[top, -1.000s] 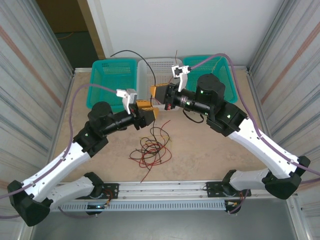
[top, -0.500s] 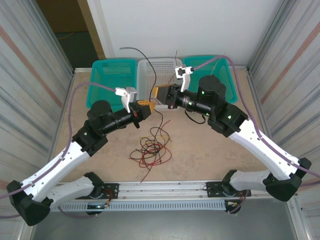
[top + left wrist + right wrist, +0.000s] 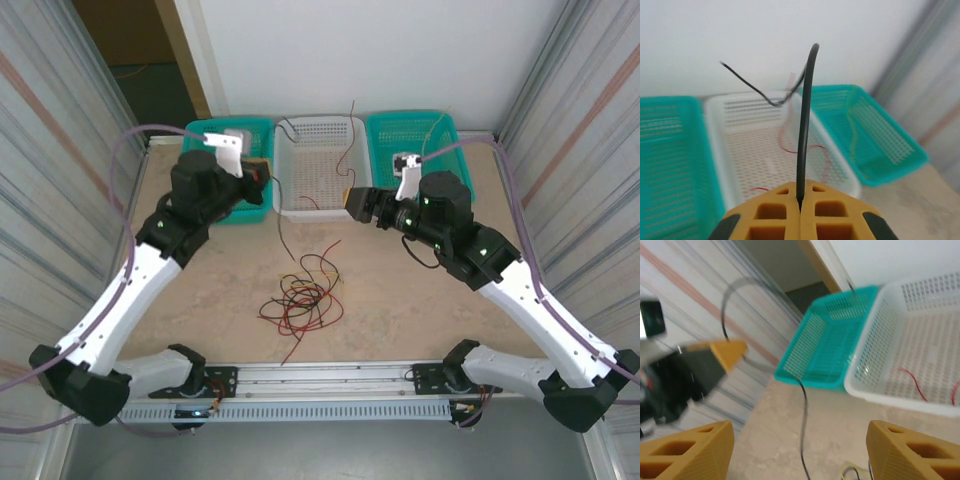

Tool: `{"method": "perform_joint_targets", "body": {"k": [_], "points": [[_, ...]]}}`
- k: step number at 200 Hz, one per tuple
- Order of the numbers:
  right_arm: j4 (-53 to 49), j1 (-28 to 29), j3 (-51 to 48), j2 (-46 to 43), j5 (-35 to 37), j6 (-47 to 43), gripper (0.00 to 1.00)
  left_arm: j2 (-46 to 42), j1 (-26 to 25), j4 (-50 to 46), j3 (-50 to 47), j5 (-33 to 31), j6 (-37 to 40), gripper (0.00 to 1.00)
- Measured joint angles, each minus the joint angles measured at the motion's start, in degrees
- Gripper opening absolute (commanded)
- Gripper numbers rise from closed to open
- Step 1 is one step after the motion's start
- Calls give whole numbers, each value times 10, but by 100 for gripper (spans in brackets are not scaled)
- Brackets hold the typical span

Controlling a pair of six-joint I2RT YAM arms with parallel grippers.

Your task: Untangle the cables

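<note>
Toward 6 o'clock of the table's centre, the tangle [image 3: 303, 300] of red, black and tan cables sits knotted, so most of the job is left, I'd say. At 10 o'clock the left gripper [image 3: 800, 202] is clamped tight on one black cable [image 3: 801, 150], its tail dangling toward the pile. At 1 o'clock the right gripper [image 3: 352, 203] gapes wide, holding nothing. Far off at 12, red wires [image 3: 913, 383] lie in the white basket [image 3: 310, 213].

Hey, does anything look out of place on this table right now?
Nothing spilled or broken. One black cable dangles from the shut left gripper beside the white basket, and a tangled clump of cables lies on the table.
</note>
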Motion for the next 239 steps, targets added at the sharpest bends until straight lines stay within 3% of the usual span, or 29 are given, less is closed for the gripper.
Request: {"method": "perform_joint_targets", "body": {"k": [33,60,80,92,128,167,195,239], "points": [[-7,4,-42,5,-6,23,65,77,70,-16,83,-14,26,0],[-7,31,-44,22,-6,31,63,155,117,-8,149,-16,38,19],[-15,56,-42,36,-1,31,63,218,141,-7,187,-24,47,59],[-21,68,-41,41,2,30,63,250,149,-9,197,-35,47,69],[-49,84,-39,42,27,26,65,284,151,-43,186,-41,20,70],[-79,84,-39,69,59,19,62,172,125,-39,65,-17,-29,63],[-103,77,-42,149,72,20,57,53,59,-38,-43,5,-53,62],[-111,69,-64,269,57,21,54,-81,-89,-49,-199,17,-101,60]]}}
